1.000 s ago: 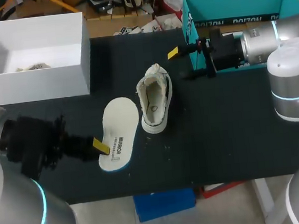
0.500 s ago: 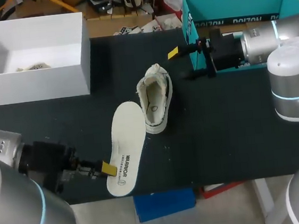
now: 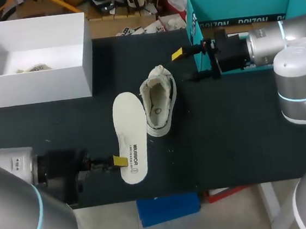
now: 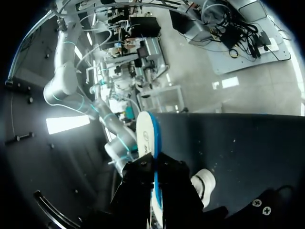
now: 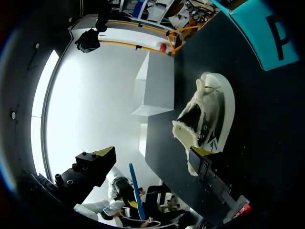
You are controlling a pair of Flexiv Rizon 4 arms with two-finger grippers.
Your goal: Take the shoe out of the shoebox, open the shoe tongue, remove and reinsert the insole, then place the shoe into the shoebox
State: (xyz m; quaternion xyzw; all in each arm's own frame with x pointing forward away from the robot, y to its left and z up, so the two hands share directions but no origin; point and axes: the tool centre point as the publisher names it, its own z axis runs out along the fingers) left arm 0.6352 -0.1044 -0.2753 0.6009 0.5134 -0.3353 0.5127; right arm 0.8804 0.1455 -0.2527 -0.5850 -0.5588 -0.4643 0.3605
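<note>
Dark print on insole, white lettering on teal box

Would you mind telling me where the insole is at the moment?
In the head view the insole is just left of the shoe, outside it, its near end pinched in the left gripper.

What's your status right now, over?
Left gripper shut on insole, out of shoe. Right gripper open beside shoe. Nothing seen between insole and shoe.
</note>
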